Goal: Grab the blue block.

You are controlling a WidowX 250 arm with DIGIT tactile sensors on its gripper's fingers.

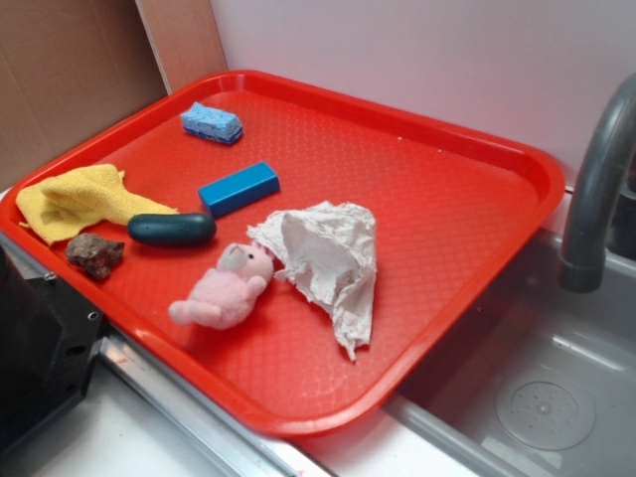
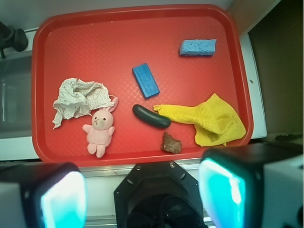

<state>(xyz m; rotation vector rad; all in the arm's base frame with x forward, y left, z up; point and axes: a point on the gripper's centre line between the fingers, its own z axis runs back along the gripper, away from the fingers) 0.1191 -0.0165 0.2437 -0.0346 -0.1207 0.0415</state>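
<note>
The blue block point(image 1: 238, 188) is a smooth mid-blue bar lying flat on the red tray point(image 1: 447, 229), just beyond a dark green oval thing point(image 1: 171, 230). In the wrist view the blue block point(image 2: 145, 80) lies near the middle of the tray point(image 2: 95, 42), with the oval point(image 2: 151, 116) below it. My gripper point(image 2: 142, 194) is high above and well back from the tray's near edge. It is open and empty, its two cyan pads point(image 2: 64, 199) far apart. The gripper does not show in the exterior view.
A pale porous blue sponge point(image 1: 212, 123) lies at the tray's far corner. A yellow cloth point(image 1: 79, 199), a brown rock point(image 1: 95, 253), a pink bunny point(image 1: 224, 290) and crumpled paper point(image 1: 328, 253) lie around the block. A faucet point(image 1: 596, 189) and sink point(image 1: 537, 397) are beside the tray.
</note>
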